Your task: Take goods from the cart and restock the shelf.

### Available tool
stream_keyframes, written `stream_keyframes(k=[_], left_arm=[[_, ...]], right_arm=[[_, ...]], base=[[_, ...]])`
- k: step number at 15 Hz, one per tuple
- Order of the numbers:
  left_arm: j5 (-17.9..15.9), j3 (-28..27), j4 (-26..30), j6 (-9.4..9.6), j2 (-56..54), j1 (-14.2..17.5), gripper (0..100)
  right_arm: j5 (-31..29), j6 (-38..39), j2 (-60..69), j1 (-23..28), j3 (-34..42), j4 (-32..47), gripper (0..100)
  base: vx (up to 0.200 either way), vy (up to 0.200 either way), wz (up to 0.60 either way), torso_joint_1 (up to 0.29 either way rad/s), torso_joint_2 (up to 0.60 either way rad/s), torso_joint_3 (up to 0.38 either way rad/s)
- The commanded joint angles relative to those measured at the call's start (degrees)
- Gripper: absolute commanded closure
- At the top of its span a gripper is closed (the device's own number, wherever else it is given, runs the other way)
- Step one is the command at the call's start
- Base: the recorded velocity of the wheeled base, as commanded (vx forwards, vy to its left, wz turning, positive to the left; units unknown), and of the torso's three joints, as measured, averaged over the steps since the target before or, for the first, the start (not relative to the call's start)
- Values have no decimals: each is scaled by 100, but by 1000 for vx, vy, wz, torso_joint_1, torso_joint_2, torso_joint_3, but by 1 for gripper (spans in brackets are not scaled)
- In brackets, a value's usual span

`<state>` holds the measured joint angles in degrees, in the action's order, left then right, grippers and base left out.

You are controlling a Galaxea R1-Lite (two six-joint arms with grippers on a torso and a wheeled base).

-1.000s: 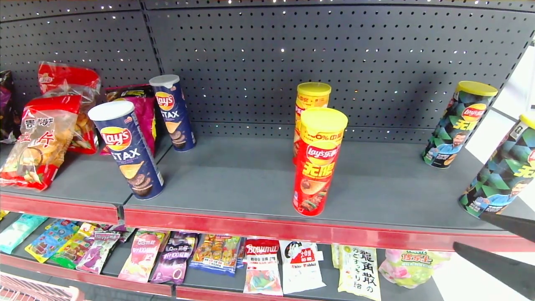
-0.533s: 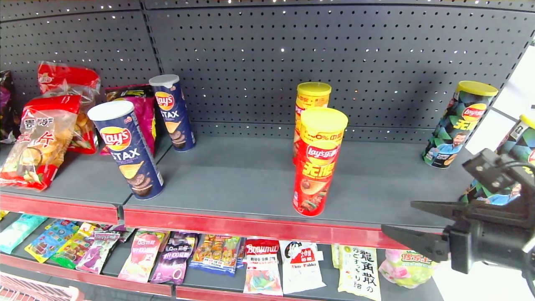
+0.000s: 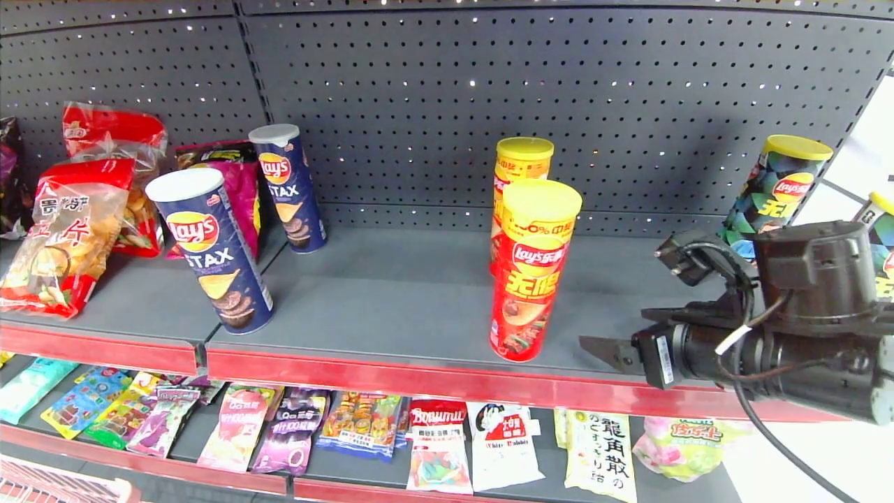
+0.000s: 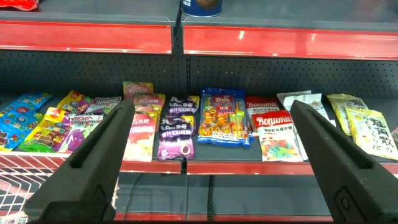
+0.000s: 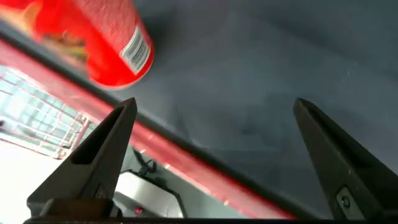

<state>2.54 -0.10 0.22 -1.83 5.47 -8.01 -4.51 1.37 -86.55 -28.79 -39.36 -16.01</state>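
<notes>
**Both hands open and empty at the shelf**

The right hand (image 3: 614, 330) hung wide open, holding nothing, at the right of the frame over the shelf (image 3: 405, 300) edge, near the front red can (image 3: 534, 269). The left hand (image 4: 211, 106) gaped empty before the lower shelf (image 4: 249, 167) of sachets. Blue cans (image 3: 209, 248) stood at left, green cans (image 3: 779, 185) far right. The cart (image 3: 70, 482) corner showed lower left, its contents hidden.

A red, yellow-lidded chip can (image 3: 534, 272) stands upright at the front of the grey shelf (image 3: 391, 300).
</notes>
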Motion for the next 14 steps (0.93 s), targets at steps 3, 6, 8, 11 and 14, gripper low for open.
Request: stream_keyframes(k=[3, 6, 8, 11, 14], left_arm=[[1, 1, -4, -2, 15, 1, 0], [1, 1, -4, -2, 15, 1, 0], [1, 1, 4, -2, 15, 1, 0], [1, 1, -4, -2, 15, 1, 0], [1, 1, -4, -2, 15, 1, 0]], right_arm=[[-428, -224, -723, -12, -476, -8, 0], [-437, -471, -881, -30, -572, -8, 0], [-445, -471, -925, -47, -555, -8, 0], [-445, -471, -969, -109, -581, -8, 0], [-445, -471, -1048, -223, -581, -17, 0]], base=[[0, 0, 0, 0, 0, 0], [0, 0, 0, 0, 0, 0], [0, 0, 0, 0, 0, 0], [0, 0, 0, 0, 0, 0], [0, 0, 0, 0, 0, 0]])
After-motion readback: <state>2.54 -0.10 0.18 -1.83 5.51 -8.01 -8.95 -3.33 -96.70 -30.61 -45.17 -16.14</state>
